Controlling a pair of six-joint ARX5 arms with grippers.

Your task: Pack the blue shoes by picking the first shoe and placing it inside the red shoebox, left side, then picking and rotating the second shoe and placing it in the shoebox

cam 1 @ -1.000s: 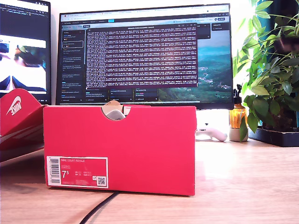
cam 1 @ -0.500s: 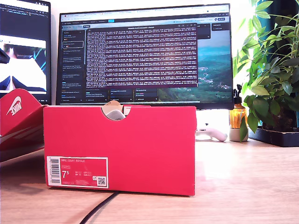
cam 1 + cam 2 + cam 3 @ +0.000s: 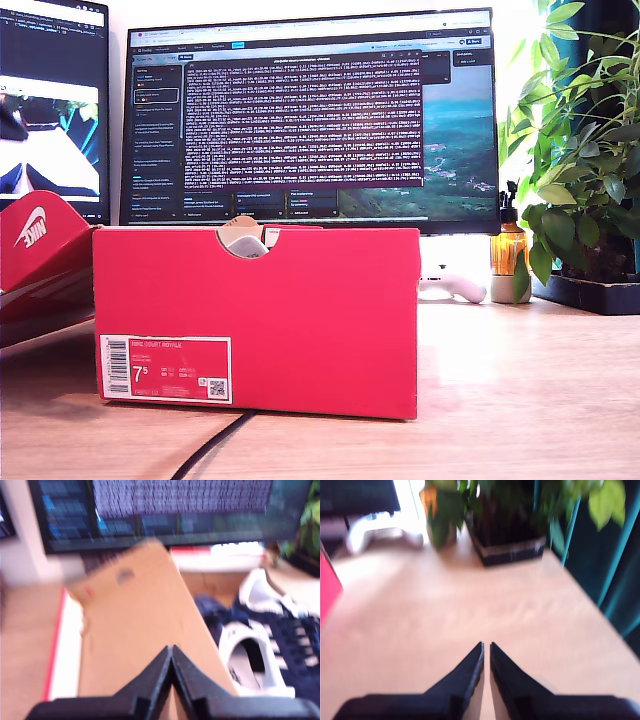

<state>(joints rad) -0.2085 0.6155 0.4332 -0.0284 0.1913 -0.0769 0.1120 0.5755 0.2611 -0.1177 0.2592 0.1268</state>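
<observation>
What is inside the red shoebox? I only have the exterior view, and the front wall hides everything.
Observer: The first wrist view shows a blue shoe lying beside a brown cardboard sheet. It is too blurred to count shoes.
Operator: Is either gripper holding anything?
Observer: No. My first gripper is shut and empty over that cardboard.
Operator: And the other?
Observer: My second gripper is shut too, above bare table near the potted plant.
</observation>
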